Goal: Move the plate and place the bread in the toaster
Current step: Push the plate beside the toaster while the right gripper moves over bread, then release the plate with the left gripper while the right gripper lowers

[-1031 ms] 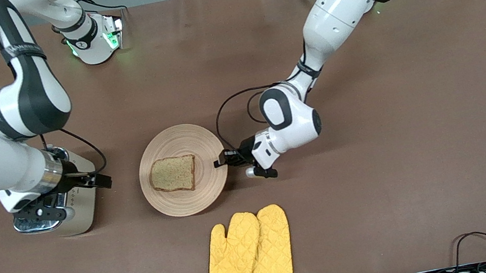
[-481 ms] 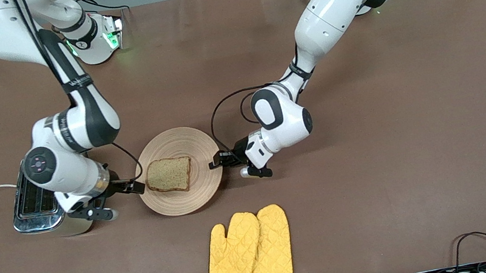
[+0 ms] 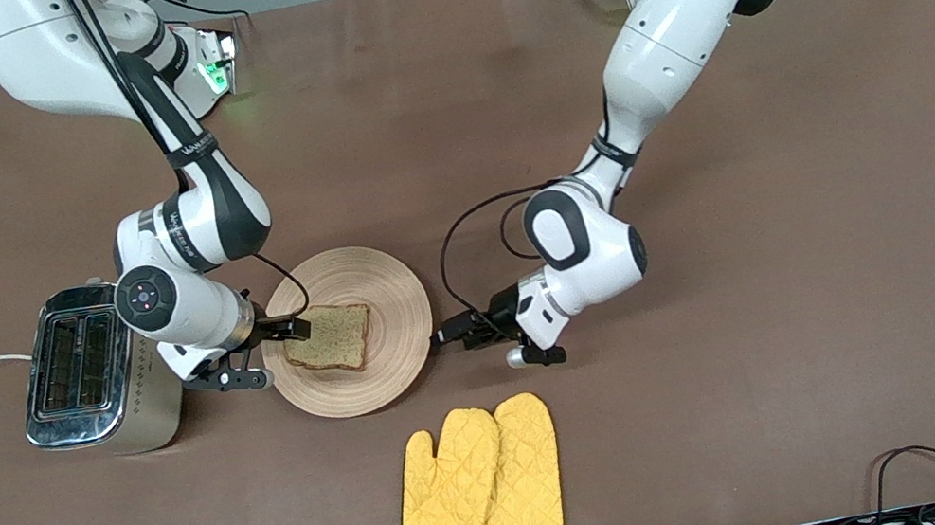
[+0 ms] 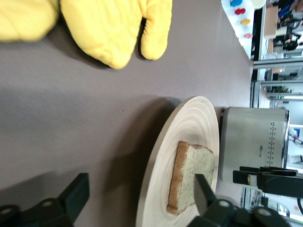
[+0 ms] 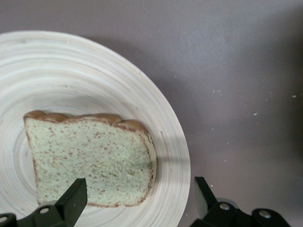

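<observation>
I see a pair of quilted yellow oven mitts (image 3: 479, 479) lying side by side low in the middle of my front view, thumbs out, cuffs at the table's near edge. They rest on a brown table covering (image 3: 826, 334). Black cables (image 3: 927, 470) loop at lower right.

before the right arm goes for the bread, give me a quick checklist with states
1. Bread lies flat on the plate, unheld: ok.
2. Right gripper open, over the bread's edge toward the toaster: ok.
3. Right gripper fingers straddle the slice: not ok; one finger is over the slice, the other past the plate rim.
4. Left gripper open and off the plate rim: ok.
5. Toaster upright, slots show nothing in them: ok.
6. Oven mitts nearer the front camera than the plate, apart from it: ok.
</observation>
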`<state>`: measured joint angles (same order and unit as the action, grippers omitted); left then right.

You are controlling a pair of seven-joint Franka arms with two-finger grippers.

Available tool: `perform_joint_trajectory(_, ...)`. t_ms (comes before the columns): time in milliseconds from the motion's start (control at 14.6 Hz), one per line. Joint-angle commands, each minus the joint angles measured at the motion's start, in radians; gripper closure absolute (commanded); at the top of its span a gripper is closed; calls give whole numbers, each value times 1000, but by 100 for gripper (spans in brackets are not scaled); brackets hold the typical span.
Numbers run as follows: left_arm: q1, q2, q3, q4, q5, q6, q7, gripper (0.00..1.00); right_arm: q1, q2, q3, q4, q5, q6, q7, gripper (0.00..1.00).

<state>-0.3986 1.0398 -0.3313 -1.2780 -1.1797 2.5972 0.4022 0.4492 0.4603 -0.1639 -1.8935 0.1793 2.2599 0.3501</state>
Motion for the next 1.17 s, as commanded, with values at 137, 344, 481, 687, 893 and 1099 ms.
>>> perform_joint_trajectory(137, 176, -95, 0, -81, 201, -244, -39, 0, 8, -23, -6, -39, 15, 10, 7, 28)
perform_joint_trajectory(344, 323, -164, -1, -98, 441, -435, -124, 0, 8, -9, -6, -38, 15, 15, 7, 36)
perform_joint_trajectory(481, 383, -227, -2, -98, 619, -556, -176, 0, 8, 1, -6, -38, 15, 15, 9, 40)
perform_joint_trajectory(687, 461, -331, -2, -100, 779, -708, -192, 0, 9, 6, -6, -38, 15, 20, 9, 41)
perform_joint_trajectory(893, 504, -458, -2, -100, 1004, -820, -246, 0, 10, 14, -5, -36, 20, 23, 9, 41)
perform_joint_trajectory(1099, 503, -628, 0, -100, 1176, -1015, -339, 0, 13, 24, -5, -35, 41, 23, 9, 41)
